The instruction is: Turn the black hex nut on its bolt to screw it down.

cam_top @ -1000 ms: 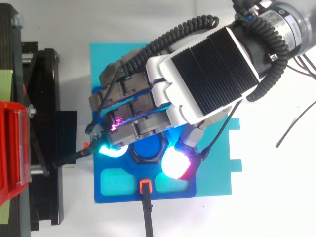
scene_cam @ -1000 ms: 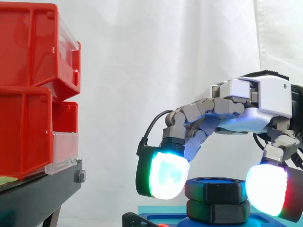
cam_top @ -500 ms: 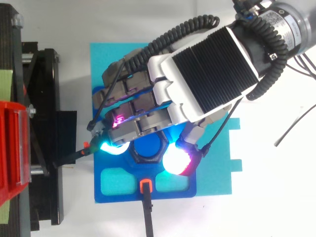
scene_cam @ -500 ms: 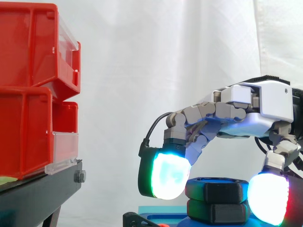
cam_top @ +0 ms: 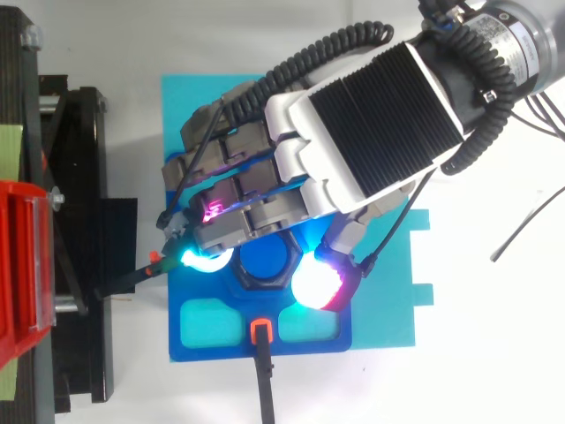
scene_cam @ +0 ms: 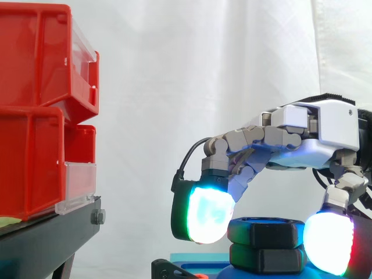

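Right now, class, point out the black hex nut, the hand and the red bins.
black hex nut (scene_cam: 264,232), side view, its side face.
hand (cam_top: 366,132), top view, its ribbed black back.
red bins (scene_cam: 32,58), side view, upper bin's side wall.

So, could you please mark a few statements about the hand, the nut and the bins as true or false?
1. The hand is over the nut. True.
2. In the side view the bins stand right of the nut. False: they stand to its left.
3. Glowing pads flank the nut on opposite sides. True.
4. The nut lies loose in a bin. False: it sits on its bolt, on the blue base.
5. The base lies on a cyan mat. True.
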Controlling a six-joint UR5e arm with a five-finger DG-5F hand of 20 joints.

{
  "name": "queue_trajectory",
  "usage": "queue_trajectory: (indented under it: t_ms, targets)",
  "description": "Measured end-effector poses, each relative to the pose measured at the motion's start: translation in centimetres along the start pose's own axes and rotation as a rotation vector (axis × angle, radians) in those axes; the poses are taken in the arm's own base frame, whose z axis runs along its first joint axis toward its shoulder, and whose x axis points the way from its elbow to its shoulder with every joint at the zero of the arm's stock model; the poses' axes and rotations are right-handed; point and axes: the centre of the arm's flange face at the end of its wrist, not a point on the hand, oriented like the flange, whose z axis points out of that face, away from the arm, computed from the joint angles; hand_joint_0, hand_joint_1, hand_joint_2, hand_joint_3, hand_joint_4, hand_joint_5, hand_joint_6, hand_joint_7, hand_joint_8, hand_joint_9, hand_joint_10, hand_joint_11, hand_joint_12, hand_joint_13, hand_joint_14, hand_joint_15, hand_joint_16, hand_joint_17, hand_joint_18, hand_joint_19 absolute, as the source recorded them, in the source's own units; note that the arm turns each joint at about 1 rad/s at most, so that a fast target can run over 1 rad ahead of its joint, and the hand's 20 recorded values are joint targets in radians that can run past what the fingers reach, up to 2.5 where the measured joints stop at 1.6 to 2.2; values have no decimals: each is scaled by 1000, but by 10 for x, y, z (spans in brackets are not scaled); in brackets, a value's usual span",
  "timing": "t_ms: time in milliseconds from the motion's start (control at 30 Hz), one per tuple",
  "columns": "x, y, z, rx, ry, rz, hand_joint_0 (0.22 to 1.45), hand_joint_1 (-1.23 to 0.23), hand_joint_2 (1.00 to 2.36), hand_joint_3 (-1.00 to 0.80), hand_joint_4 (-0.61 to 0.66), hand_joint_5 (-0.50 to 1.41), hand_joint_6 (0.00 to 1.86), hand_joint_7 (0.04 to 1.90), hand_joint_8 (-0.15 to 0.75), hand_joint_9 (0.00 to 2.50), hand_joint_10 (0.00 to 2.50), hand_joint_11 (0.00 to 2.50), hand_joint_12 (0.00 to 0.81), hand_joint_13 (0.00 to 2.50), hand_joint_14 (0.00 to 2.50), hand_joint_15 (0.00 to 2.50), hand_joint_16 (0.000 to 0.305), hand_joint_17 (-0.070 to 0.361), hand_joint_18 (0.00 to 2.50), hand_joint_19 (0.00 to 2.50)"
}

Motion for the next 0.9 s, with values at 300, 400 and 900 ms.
queue_trajectory:
  t_ms: [300,400,900]
  targets:
    - [0,0,0,-2,1,1,512,-736,1006,-433,135,-20,503,1323,239,796,11,235,318,650,9,200,44,99,552,512]
    - [0,0,0,-2,2,1,504,-727,1004,-448,135,-19,503,1314,239,801,11,240,321,651,9,195,45,100,550,513]
    - [-1,-1,4,48,-3,59,382,-508,1000,-500,219,-42,504,1046,285,821,9,209,377,698,7,176,57,128,643,466]
